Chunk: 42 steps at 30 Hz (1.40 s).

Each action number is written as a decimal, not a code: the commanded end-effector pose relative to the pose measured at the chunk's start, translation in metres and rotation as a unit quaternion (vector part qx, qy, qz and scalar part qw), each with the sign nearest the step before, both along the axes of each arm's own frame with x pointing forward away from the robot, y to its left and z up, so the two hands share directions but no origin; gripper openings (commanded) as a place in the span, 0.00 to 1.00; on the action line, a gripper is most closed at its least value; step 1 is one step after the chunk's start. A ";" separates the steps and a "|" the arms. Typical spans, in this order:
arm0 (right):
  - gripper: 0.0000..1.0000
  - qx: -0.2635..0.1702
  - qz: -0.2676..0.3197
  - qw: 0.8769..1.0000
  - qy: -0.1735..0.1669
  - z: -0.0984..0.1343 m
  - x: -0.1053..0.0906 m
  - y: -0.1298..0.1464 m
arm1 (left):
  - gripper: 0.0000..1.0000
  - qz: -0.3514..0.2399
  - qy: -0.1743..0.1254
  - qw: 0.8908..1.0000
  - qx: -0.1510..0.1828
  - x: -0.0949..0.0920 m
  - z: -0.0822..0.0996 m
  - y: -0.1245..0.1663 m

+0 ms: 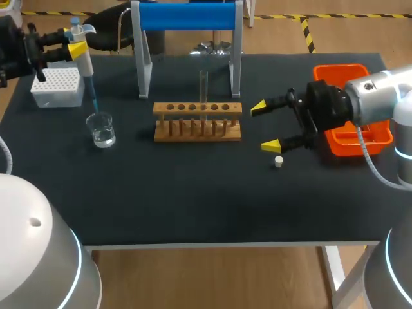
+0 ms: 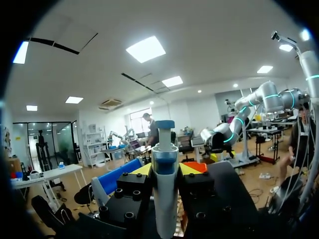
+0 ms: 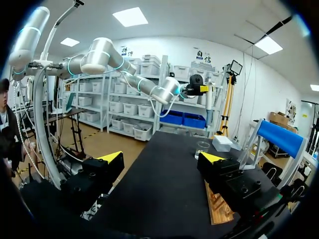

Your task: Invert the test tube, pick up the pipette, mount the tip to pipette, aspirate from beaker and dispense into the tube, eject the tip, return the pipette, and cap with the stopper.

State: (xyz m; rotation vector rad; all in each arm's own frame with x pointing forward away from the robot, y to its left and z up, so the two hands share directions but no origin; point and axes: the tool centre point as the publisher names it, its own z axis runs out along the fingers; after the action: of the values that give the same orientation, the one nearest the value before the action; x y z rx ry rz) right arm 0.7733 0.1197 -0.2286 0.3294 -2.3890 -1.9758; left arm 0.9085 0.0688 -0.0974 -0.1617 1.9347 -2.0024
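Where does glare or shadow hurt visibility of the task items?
Head view: even light, faint shadows; beaker and test tube show only pale highlights against the black table. Left wrist view: bright ceiling panels, pipette evenly lit. Right wrist view: ceiling glare too; the distant beaker is faint.

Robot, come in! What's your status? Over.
Left end effector shut on pipette, tip at mouth of beaker. Right end effector open, beside stopper. Test tube upright in rack. Nothing in the way.

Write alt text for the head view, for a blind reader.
The left gripper holds a pipette, its blue tip reaching the mouth of a beaker of clear liquid. Mid-table a test tube stands in a wooden rack; the right gripper is open beside it, near a white stopper.
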 end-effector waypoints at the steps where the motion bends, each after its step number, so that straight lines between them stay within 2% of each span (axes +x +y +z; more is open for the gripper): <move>1: 1.00 -0.001 -0.001 1.000 -0.001 0.001 -0.001 0.000 | 0.00 -0.004 0.005 1.000 -0.007 0.002 -0.006 0.004; 23: 1.00 -0.001 -0.001 1.000 -0.001 0.001 -0.001 0.000 | 0.00 -0.012 0.032 0.999 0.000 0.009 -0.011 0.001; 42: 1.00 -0.001 -0.001 1.000 -0.001 0.001 -0.001 0.000 | 0.00 -0.012 0.032 0.999 0.000 0.009 -0.011 0.001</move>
State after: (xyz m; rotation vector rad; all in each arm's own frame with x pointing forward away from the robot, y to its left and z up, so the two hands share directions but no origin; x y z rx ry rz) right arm 0.7733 0.1197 -0.2286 0.3294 -2.3891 -1.9757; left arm 0.9164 0.0696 -0.1082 -0.2083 1.9851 -2.0338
